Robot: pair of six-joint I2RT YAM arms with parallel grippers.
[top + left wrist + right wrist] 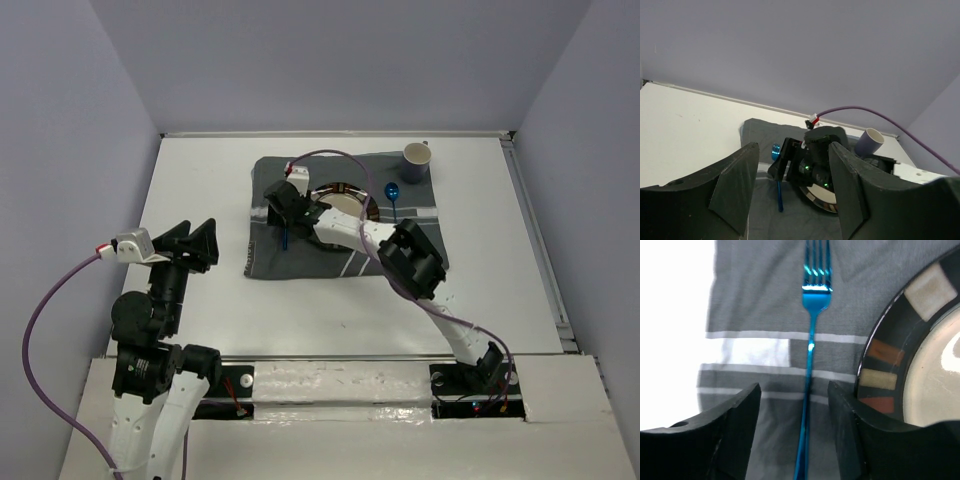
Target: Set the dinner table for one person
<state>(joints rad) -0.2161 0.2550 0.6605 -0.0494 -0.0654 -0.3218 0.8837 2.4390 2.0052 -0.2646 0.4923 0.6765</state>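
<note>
Soft, even light from above, with faint shadows. In the right wrist view the large flat white desk [670, 315] burns out to glare, the shiny blue metal fork [810, 360] glints, and the right tool's black fingers [725, 435] are clear.

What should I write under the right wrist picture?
Open right gripper above a blue fork lying on the grey striped mat, beside a patterned plate.

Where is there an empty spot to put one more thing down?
The white table is bare left of the grey mat, in front of the mat's near edge, and to its right. The mat itself is crowded. It holds the fork, plate, spoon and cup, and the right gripper is open over the fork.
</note>
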